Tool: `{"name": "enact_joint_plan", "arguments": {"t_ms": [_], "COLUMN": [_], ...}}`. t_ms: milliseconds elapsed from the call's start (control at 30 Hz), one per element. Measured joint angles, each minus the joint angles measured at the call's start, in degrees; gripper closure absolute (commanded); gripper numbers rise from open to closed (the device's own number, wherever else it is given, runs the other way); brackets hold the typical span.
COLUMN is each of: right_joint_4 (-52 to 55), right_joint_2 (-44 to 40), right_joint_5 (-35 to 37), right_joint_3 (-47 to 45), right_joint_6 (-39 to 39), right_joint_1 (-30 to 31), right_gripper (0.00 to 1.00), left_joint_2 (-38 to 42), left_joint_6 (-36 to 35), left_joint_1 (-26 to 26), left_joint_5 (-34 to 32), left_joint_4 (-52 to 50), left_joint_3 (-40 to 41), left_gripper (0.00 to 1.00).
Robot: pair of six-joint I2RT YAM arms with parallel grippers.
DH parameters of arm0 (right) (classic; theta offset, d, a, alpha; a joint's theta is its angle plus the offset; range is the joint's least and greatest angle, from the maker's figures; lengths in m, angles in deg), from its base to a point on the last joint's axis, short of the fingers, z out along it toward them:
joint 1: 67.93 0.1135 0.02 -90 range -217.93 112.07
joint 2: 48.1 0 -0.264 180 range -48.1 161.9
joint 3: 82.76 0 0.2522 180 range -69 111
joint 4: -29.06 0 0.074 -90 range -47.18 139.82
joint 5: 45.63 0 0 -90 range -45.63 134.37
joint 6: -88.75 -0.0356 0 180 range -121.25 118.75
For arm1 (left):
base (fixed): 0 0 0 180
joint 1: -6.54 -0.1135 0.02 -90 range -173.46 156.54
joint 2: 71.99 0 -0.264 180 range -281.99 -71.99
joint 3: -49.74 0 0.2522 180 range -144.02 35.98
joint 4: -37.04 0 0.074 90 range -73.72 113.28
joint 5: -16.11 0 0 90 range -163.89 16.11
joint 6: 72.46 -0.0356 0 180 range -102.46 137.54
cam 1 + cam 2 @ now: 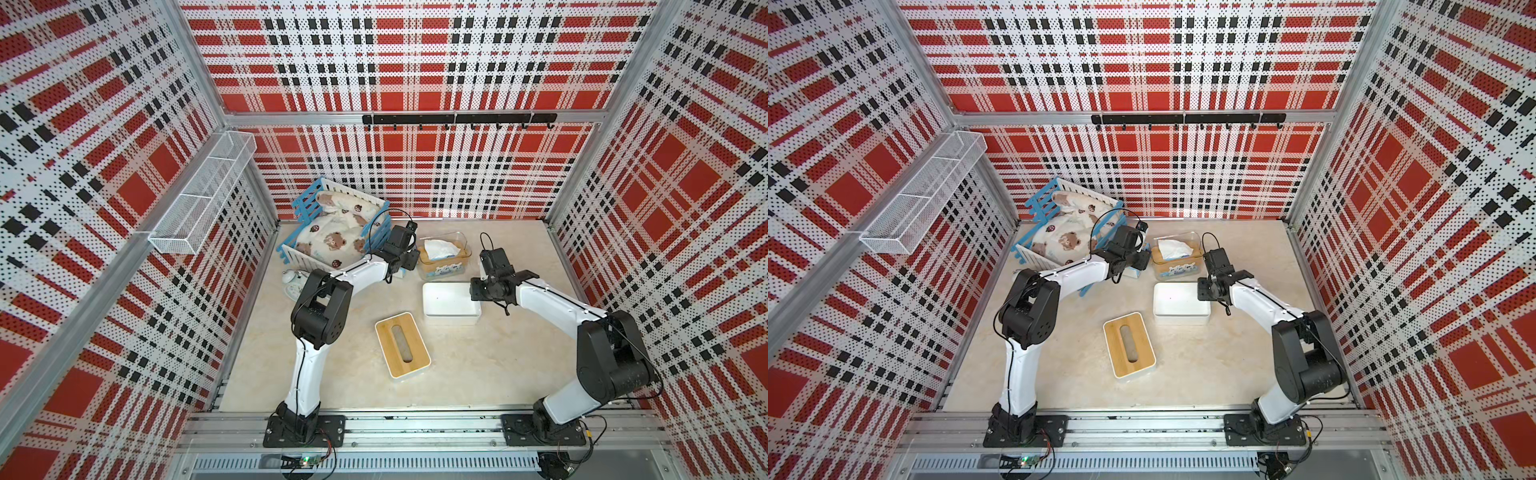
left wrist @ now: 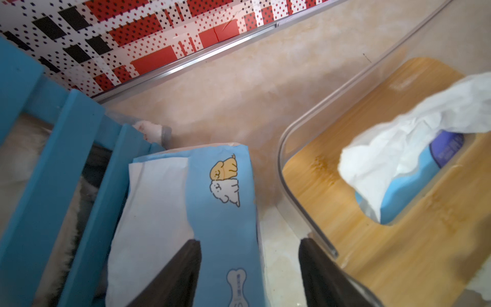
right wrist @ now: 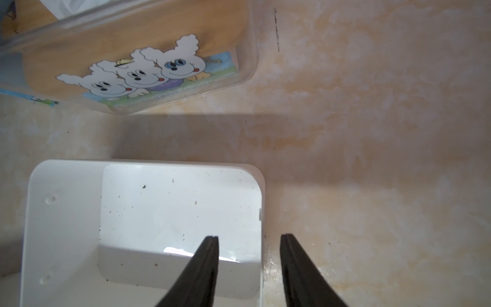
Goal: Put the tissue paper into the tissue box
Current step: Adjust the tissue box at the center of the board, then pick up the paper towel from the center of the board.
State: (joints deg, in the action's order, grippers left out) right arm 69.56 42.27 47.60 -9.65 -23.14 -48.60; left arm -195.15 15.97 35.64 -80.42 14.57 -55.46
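Left gripper point(image 2: 249, 240): jaws apart over tissue pack point(image 2: 220, 212) edge, nothing gripped.
Tissue pack: between blue crate point(image 2: 79, 172) and clear box point(image 2: 281, 159); largely hidden in top views.
Right gripper point(image 3: 249, 236): jaws apart, empty, astride white tissue box point(image 3: 63, 226) wall.

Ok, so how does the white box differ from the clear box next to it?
The white box is opaque; the clear box is see-through. The white box is uncovered and empty; the clear box has a bamboo lid with tissue poking through its slot. Both are rounded rectangles on the table.
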Motion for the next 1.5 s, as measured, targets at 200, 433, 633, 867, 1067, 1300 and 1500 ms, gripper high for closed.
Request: {"name": "enact_joint_plan", "arguments": {"t_ms": [200, 433, 633, 867, 1067, 1300, 1500], "right_joint_4": [0.0, 0.0, -0.1, -0.4, -0.2, 0.8, 1.0], "right_joint_2": [-0.3, -0.3, -0.3, -0.3, -0.3, -0.3, -1.2], "right_joint_5": [-0.3, -1.3, -1.5, -1.6, -1.5, -1.4, -1.2], "right_joint_3": [0.0, 0.0, -0.1, -1.0, -0.9, 2.4, 3.6], "right_joint_6": [0.0, 0.0, 0.0, -0.1, 0.0, 0.9, 1.7], "right_joint_1": [0.0, 0.0, 0.0, 0.0, 0.0, -0.5, -1.2], "right_gripper": [0.55, 0.55, 0.55, 0.56, 0.56, 0.57, 0.57], "left_joint_2": [0.2, -0.5, -4.3, -5.1, -5.0, -2.6, 3.7], "left_joint_6": [-0.5, -0.9, -2.2, -3.0, -3.0, -3.0, -2.1], "left_joint_1": [-0.8, -0.8, 0.4, 1.7, 2.6, 3.1, 3.8], "left_joint_5": [1.5, -0.2, -5.5, -9.4, -10.8, -12.2, -12.7], "left_joint_4": [-3.5, -7.3, -8.1, -8.3, -7.7, -4.7, -2.9], "left_joint_3": [0.8, -0.9, -5.2, -5.3, -4.6, 0.2, 9.2], "left_gripper": [0.42, 0.43, 0.49, 0.68, 0.93, 1.00, 1.00]}}
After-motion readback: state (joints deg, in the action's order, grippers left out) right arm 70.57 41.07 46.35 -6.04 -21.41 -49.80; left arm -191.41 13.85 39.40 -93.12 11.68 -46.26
